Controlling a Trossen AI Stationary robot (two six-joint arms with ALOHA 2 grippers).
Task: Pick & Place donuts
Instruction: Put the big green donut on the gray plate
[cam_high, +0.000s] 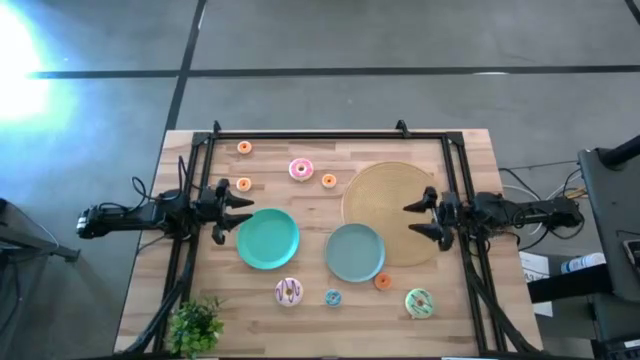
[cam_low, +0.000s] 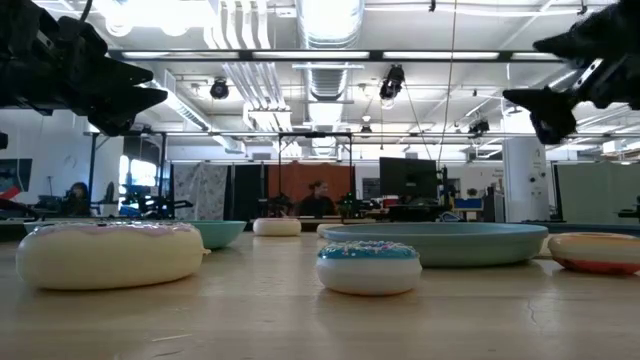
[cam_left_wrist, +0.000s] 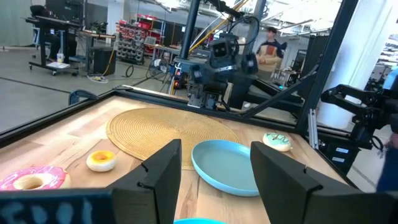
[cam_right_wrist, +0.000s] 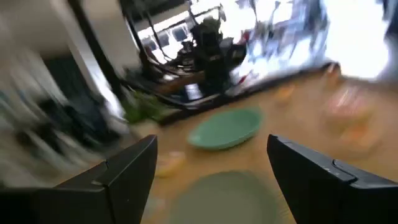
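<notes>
The right wrist view is smeared by motion: the green plate (cam_right_wrist: 225, 129) reads only as a blurred oval, and orange shapes at upper right cannot be identified. In the low view's right edge, a donut (cam_low: 598, 252) is cut off.

Both arms are matte black, built of blocky jointed segments with thin black cables looping off their bodies. The left claw (cam_high: 236, 212) and right claw (cam_high: 414, 219) each end in two dark, tapering, wedge-shaped fingers (cam_left_wrist: 163, 169). Seen close, the finger faces are flat, angular and unmarked.
</notes>
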